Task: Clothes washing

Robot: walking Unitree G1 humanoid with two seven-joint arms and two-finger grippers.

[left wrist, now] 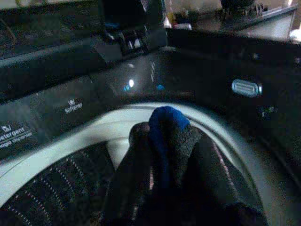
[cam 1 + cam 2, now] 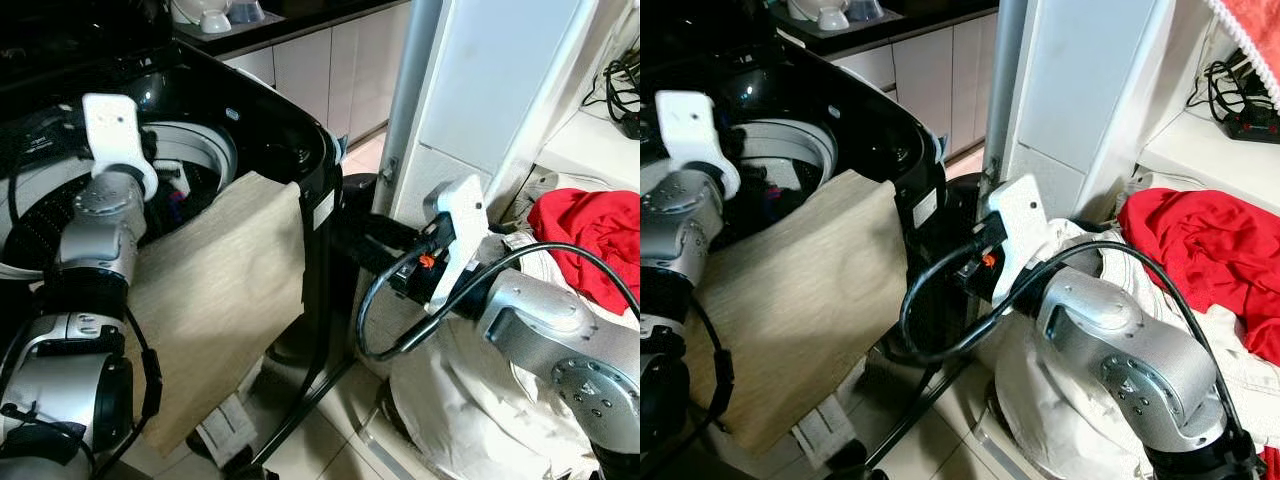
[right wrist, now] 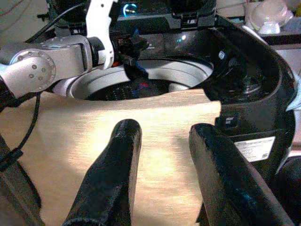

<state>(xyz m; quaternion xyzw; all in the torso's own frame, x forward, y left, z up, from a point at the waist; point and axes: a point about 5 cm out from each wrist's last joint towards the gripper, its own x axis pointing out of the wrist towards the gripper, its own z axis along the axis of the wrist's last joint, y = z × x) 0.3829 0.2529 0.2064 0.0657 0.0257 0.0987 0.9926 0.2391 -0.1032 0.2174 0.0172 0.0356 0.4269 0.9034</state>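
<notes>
Pale floor tiles are running under a black top-loading washing machine, with white cabinet fronts and a dark worktop carrying white bowls behind it. A beige cloth is hanging over the machine's front rim and down its outer face. To the robot's right, a red garment is lying on a heap of white laundry, beneath a shelf holding black cables.

The left end effector is reaching over the drum, its fingers closed together on a dark sock with a blue toe. The left wrist view is showing the detergent and softener labels on the machine's top panel.

The right end effector is hovering just before the beige cloth with its fingers apart. The right wrist view is showing coloured items inside the drum.
</notes>
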